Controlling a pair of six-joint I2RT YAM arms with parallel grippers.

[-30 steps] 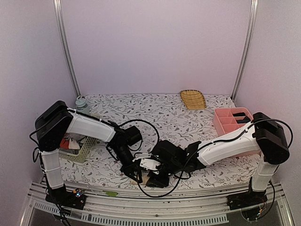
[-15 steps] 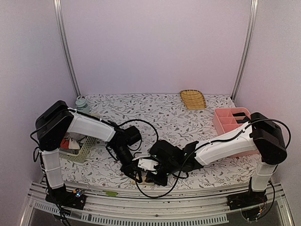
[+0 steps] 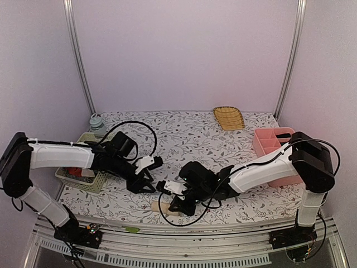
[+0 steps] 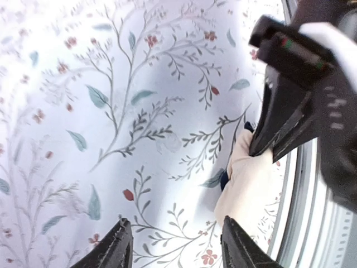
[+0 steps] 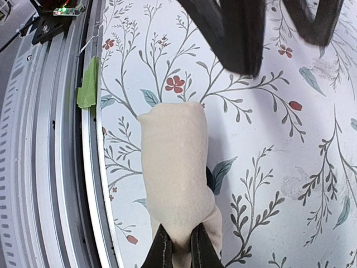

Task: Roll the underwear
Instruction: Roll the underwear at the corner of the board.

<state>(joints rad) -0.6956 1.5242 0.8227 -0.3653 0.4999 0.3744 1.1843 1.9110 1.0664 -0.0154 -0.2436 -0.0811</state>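
Observation:
The beige underwear lies as a tight roll on the flowered cloth close to the table's front rail, with a bit of black edging showing at its side. My right gripper is shut on one end of the roll, its two fingertips pinching the cloth. In the top view the underwear sticks out to the left of the right gripper. My left gripper hangs open, apart from the roll and up-left of it. The left wrist view shows the left gripper with nothing between its fingers and the underwear beyond.
A green basket with red and white cloth stands at the left, a small bottle behind it. A pink divided box sits at the right and a yellow woven tray at the back. Green tape marks the front rail.
My left gripper has let go of the roll, opened and drawn back to the left. My right gripper has shut on the roll's end.

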